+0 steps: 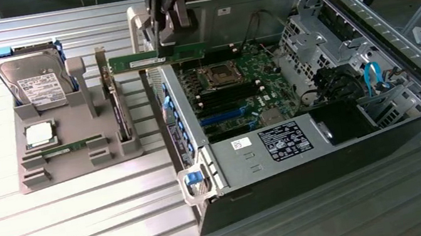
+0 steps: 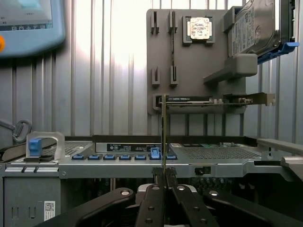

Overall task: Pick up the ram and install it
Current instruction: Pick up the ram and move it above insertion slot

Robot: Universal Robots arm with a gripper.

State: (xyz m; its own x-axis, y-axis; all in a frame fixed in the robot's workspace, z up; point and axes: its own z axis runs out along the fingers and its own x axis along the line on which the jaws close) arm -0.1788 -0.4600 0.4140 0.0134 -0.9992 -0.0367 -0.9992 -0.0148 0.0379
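Firstly, exterior view, for your record. Item one: the gripper [image 1: 164,44], hanging from the upper edge, pinched onto the ram [image 1: 187,52]. You will find that stick held in the air, long side level, above the wall of the open computer case [image 1: 306,185] that faces the tray; the motherboard [image 1: 231,86] lies inside. Item two: a grey holder tray [image 1: 67,172] on the slatted metal counter [image 1: 84,227], to the exterior view's left of the case. It carries a hard drive [image 1: 32,83], a square silver processor [image 1: 40,133], a second green stick [image 1: 71,146] seated low in its slots, and an expansion card [image 1: 117,107] stood on edge. Item three: a blue latch [image 1: 195,180] at the case's near corner. Next, wrist view. You see the fingers [image 2: 154,191] closed narrow on the ram [image 2: 164,127], shown edge-on as a thin line standing out from between them. Beyond it are the blue latch [image 2: 34,144], then the tray [image 2: 189,71] with processor [image 2: 200,27], hard drive [image 2: 255,28], second green stick [image 2: 173,47] and expansion card [image 2: 213,100]. A grey-blue screen device [image 2: 28,23] sits well apart from the tray.
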